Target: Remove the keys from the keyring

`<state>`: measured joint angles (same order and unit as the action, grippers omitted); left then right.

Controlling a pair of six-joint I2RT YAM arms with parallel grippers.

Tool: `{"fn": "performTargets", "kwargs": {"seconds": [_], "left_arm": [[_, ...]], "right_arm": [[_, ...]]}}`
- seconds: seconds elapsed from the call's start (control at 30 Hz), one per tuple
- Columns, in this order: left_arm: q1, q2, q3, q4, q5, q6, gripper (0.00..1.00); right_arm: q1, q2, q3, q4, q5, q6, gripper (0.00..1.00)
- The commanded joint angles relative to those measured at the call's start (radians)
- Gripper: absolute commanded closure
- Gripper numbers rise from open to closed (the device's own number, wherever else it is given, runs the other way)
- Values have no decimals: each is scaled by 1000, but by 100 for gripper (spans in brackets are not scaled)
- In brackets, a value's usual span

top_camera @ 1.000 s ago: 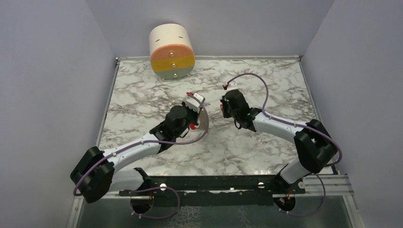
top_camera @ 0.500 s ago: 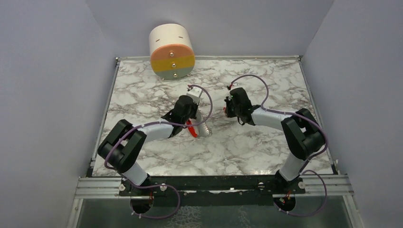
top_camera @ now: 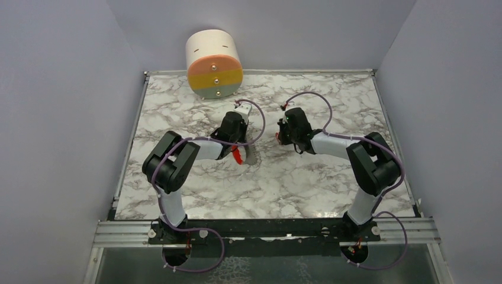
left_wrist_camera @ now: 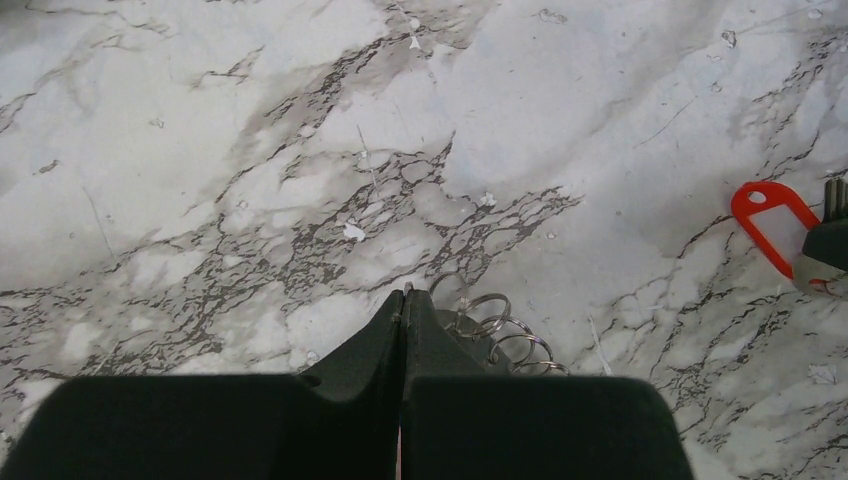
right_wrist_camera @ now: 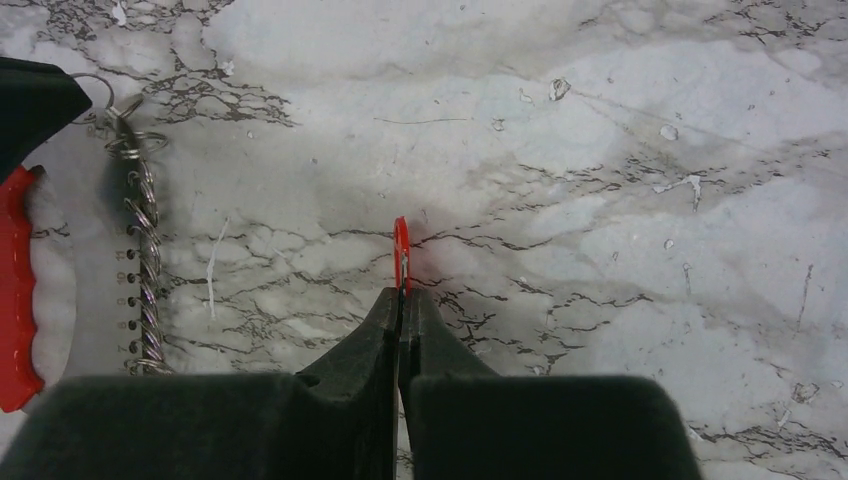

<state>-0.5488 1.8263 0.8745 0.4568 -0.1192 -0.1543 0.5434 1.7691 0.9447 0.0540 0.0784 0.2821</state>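
My left gripper (top_camera: 242, 147) (left_wrist_camera: 403, 294) is shut on the keyring, and a sliver of silver ring pokes out at its tip. A chain of small steel rings (left_wrist_camera: 497, 335) (right_wrist_camera: 141, 255) trails from that grip over the marble, beside a red and grey piece (top_camera: 239, 155) (right_wrist_camera: 16, 292). My right gripper (top_camera: 280, 136) (right_wrist_camera: 401, 291) is shut on a red key tag (right_wrist_camera: 401, 250) (left_wrist_camera: 772, 222), seen edge-on between its tips. The tag sits apart from the ring chain, and no link shows between them. Dark gripper fingers (left_wrist_camera: 835, 197) are cut off at the frame edge.
A cylindrical drawer unit (top_camera: 214, 63) with orange, yellow and grey fronts stands at the back left edge of the marble table (top_camera: 308, 183). Purple-grey walls close in three sides. Each arm's purple cable (top_camera: 308, 94) loops above its wrist.
Both arms have come down, their grippers sinking towards the marble. The left gripper has swung towards the back with the ring chain. Both grips stay shut.
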Motion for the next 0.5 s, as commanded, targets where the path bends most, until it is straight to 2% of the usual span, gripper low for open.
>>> {"fn": "performTargets", "kwargs": {"seconds": [0.0, 0.03, 0.07, 0.13, 0.2, 0.47], "left_arm": [[7, 31, 43, 51, 54, -18, 95], [9, 33, 47, 55, 61, -17, 91], [9, 34, 51, 59, 68, -17, 86], [9, 29, 60, 64, 84, -13, 74], [11, 21, 66, 69, 90, -7, 70], [12, -75, 69, 71, 98, 37, 60]], "right_arm": [[-5, 42, 21, 4, -25, -11, 97], [-5, 44, 22, 4, -22, -12, 84], [-5, 45, 23, 4, -17, -13, 76], [-5, 45, 28, 5, -4, -15, 73], [-5, 40, 33, 2, 9, -18, 67], [-5, -87, 33, 3, 60, -49, 66]]}}
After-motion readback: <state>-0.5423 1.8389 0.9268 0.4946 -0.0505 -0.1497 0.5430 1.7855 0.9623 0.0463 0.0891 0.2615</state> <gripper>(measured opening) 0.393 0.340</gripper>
